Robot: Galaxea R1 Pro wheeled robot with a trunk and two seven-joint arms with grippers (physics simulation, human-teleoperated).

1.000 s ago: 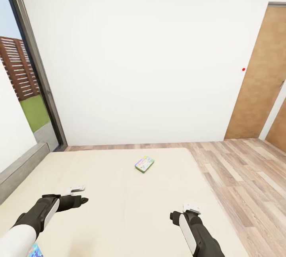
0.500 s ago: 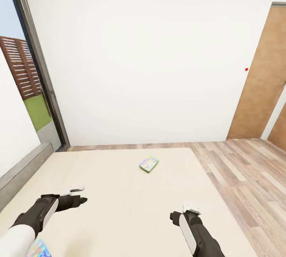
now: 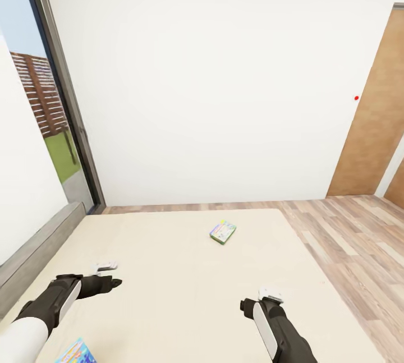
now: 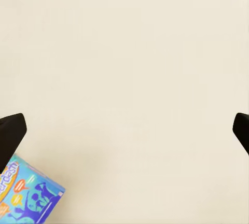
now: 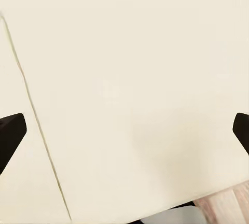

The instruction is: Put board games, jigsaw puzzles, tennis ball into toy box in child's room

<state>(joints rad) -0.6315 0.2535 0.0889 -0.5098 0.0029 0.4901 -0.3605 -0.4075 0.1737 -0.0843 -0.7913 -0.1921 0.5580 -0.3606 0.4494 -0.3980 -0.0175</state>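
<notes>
A small green-edged board game (image 3: 223, 232) lies flat on the beige mattress of the bed (image 3: 168, 273), well beyond both hands. A blue board game (image 3: 76, 352) lies on the mattress at the near left, beside my left forearm; its corner (image 4: 26, 195) sits just off one finger in the left wrist view. My left gripper (image 3: 115, 283) (image 4: 124, 130) hovers over bare mattress, open and holding nothing. My right gripper (image 3: 245, 305) (image 5: 124, 130) is also open and holding nothing, above the mattress near its edge.
A grey headboard (image 3: 33, 251) runs along the bed's left side under a tall dark-framed window (image 3: 67, 105). Behind the bed is a white wall. Wood-plank floor (image 3: 348, 239) lies to the right, with a brown door (image 3: 376, 127) at the far right.
The whole head view has shifted, so the camera has turned: the green-edged game now sits further right and the blue game shows more. Both arms keep their pose.
</notes>
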